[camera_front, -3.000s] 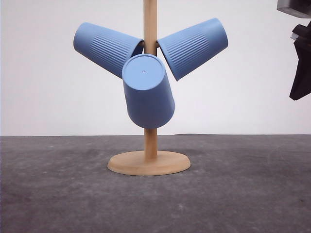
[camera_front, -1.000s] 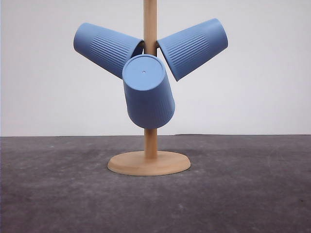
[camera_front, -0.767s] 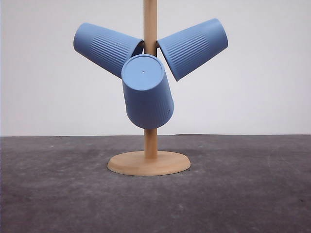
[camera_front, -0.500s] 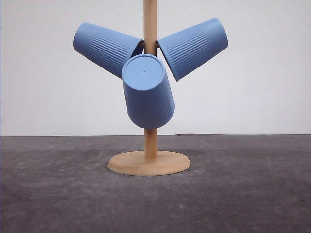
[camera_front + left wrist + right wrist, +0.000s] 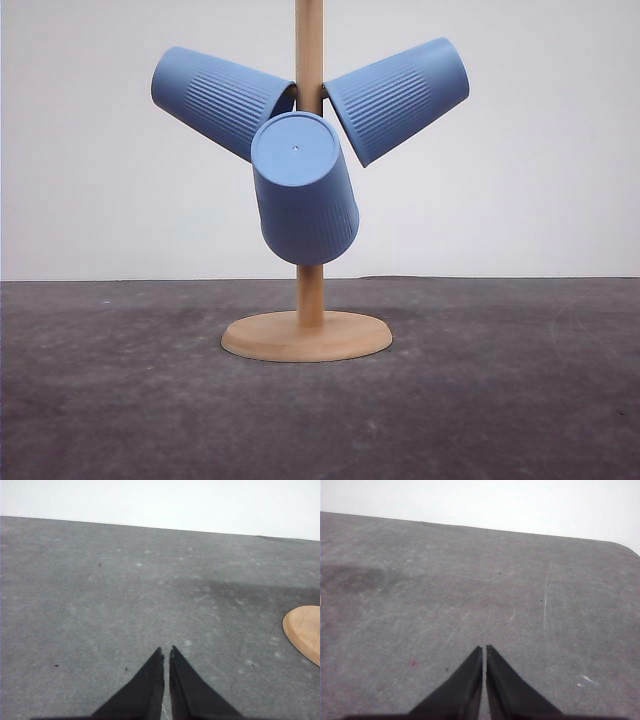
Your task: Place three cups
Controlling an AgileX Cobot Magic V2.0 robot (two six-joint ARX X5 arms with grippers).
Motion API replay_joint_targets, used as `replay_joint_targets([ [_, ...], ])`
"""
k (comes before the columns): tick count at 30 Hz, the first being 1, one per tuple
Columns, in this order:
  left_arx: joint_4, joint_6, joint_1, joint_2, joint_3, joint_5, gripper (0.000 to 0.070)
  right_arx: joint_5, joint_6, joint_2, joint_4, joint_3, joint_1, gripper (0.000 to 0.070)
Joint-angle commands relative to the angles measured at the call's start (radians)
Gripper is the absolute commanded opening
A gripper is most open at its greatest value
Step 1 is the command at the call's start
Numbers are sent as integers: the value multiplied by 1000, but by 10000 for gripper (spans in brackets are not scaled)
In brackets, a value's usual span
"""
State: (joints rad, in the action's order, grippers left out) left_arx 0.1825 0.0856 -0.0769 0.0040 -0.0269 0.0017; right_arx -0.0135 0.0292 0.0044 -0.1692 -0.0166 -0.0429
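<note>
So we saw all three cups hung on the wooden cup stand (image 5: 310,290), which stood upright on the dark grey tabletop (image 5: 500,400). The left cup (image 5: 220,98) sat on a peg to the left of the post, tilted with its base up and outward to the left. The right cup (image 5: 398,98) mirrored it on the right side, base up and outward to the right. The front cup (image 5: 303,190) hung lower, in front of the post, its flat round base facing toward the camera and slightly up. The mouths of the left and right cups met the post; the front cup overlapped only the left one in our view, and we could not tell whether the two touched. The stand's round base (image 5: 306,336) lay flat on the tabletop, and an edge of it showed in the left wrist view (image 5: 305,630).

We noted the left gripper (image 5: 166,652) low over bare tabletop, its fingers (image 5: 150,680) clenched together with nothing between them. The right gripper (image 5: 484,650) looked the same, fingers (image 5: 467,680) clenched on nothing, over bare scuffed tabletop.
</note>
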Motion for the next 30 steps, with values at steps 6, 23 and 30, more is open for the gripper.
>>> replay_joint_targets([
  [6, 5, -14, -2, -1, 13, 1, 0, 3, 4, -1, 12, 4, 1, 10],
  [23, 5, -14, -2, -1, 13, 1, 0, 3, 4, -1, 12, 4, 1, 10],
  [30, 5, -14, -2, -1, 13, 1, 0, 3, 4, -1, 12, 4, 1, 10],
])
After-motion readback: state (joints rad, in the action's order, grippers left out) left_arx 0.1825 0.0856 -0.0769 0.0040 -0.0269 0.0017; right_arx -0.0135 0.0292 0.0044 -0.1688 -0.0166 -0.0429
